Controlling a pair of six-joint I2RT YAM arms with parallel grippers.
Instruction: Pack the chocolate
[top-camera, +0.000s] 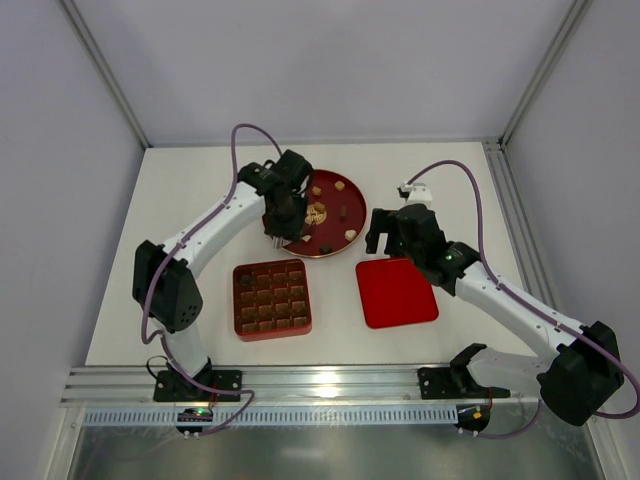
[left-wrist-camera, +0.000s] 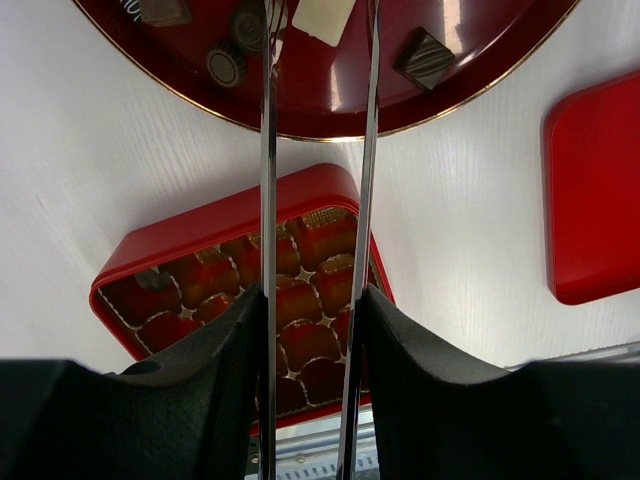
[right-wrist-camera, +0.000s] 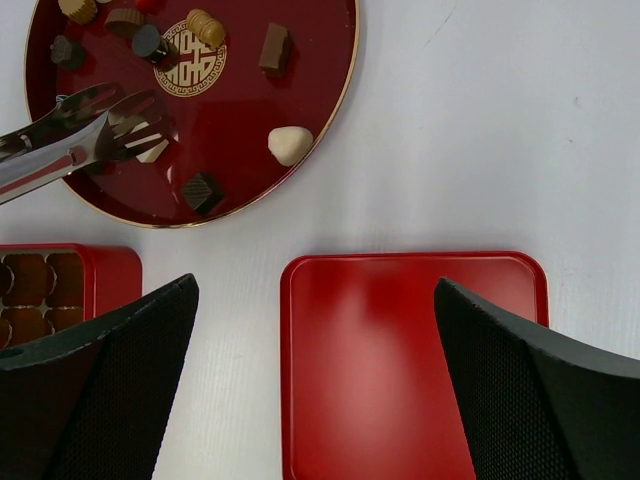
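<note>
**Chocolate Scattered on Round Plate, Tongs Overhead**

The chocolate (right-wrist-camera: 275, 48) lies loose on a round red plate (right-wrist-camera: 240, 110), with dark, tan and cream pieces apart from one another. One dark piece sits in an edge cell of the gridded red tray (left-wrist-camera: 200, 225) beside the plate. A gold emblem (right-wrist-camera: 190, 62) marks the plate's centre. The left pincer (left-wrist-camera: 312, 300) clamps metal tongs (right-wrist-camera: 80, 140), whose tips stand over a cream piece. The right pincer (right-wrist-camera: 315, 290) hangs wide open above the flat red lid (right-wrist-camera: 400, 370) on the white table (right-wrist-camera: 480, 150).
</note>
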